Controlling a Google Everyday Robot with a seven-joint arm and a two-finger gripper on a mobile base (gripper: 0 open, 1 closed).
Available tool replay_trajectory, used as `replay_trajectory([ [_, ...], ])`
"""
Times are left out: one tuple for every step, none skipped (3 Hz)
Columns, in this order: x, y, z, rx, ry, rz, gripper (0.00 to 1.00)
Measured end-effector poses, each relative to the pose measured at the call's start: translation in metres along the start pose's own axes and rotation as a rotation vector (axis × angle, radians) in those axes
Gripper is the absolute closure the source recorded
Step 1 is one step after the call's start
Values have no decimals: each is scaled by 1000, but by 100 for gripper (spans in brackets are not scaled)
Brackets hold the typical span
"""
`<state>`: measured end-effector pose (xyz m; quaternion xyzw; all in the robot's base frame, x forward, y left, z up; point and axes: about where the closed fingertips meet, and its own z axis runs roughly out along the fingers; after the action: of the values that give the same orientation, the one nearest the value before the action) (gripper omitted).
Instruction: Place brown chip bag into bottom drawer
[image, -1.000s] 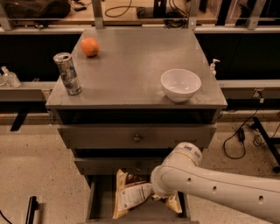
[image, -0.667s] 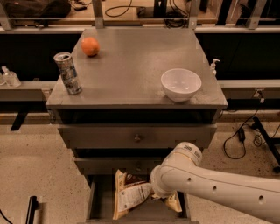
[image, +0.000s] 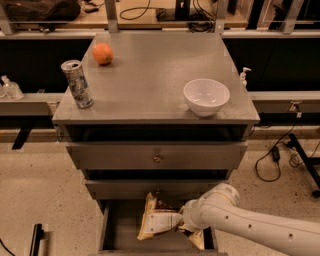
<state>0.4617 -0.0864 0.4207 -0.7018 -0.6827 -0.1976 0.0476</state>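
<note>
one claw (image: 183, 223) touching brown chip bag (image: 156, 221) | at open bottom drawer (image: 119, 234) | grip: cannot tell

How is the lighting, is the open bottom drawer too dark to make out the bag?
Camera view: the cabinet top is evenly lit; the bottom drawer lies in shade under the upper drawers, yet the brown chip bag shows its white label clearly; the gripper, at the bag's right edge over the drawer, is visible at the end of the arm.

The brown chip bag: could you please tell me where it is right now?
In the camera view, the brown chip bag is low centre, within the open bottom drawer, with the gripper at its right side.
</note>
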Motion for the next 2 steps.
replay_trajectory([
  [-28,2,63,-75,93,51,100],
  [-43,5,108,-102,121,43,100],
])
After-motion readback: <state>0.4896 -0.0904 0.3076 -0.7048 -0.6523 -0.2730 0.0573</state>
